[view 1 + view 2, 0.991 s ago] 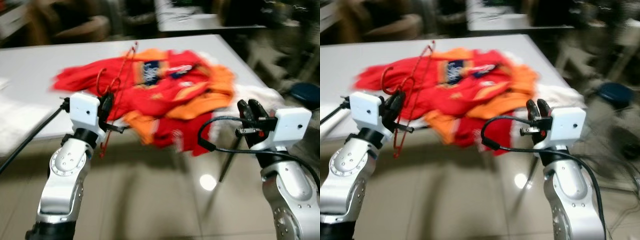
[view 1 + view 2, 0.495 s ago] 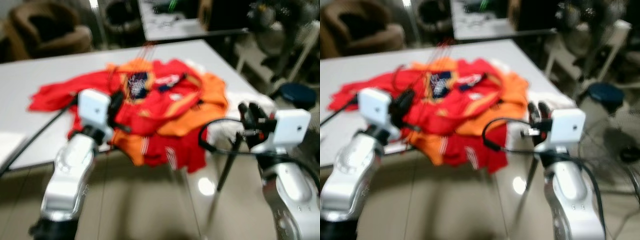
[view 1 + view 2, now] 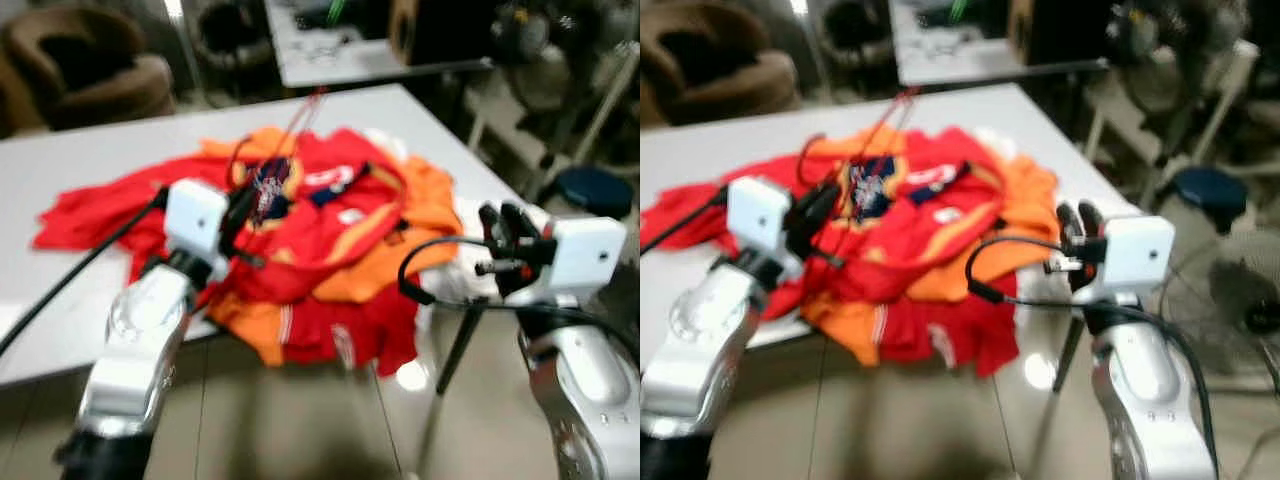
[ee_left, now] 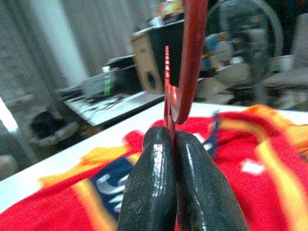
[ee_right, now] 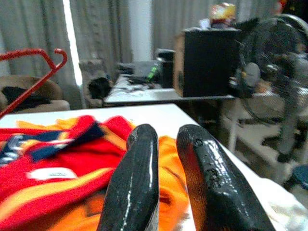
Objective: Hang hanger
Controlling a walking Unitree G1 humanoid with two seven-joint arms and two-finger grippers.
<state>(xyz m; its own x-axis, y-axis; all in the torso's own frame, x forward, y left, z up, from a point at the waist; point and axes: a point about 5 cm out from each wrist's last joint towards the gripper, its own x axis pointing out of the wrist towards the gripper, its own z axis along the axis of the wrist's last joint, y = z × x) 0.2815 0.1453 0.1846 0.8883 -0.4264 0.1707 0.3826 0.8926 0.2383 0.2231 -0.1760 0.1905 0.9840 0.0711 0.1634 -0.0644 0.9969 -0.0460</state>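
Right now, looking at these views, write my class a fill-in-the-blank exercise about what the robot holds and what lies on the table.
1. The left gripper is shut on a red ____.
2. The heap of red and orange clothes lies on a ____ table.
3. The right gripper holds ____.

Missing words: hanger; white; nothing

Your head views look down on the white table (image 3: 60, 170); both wrist views face low across its red clothes (image 5: 53, 163).
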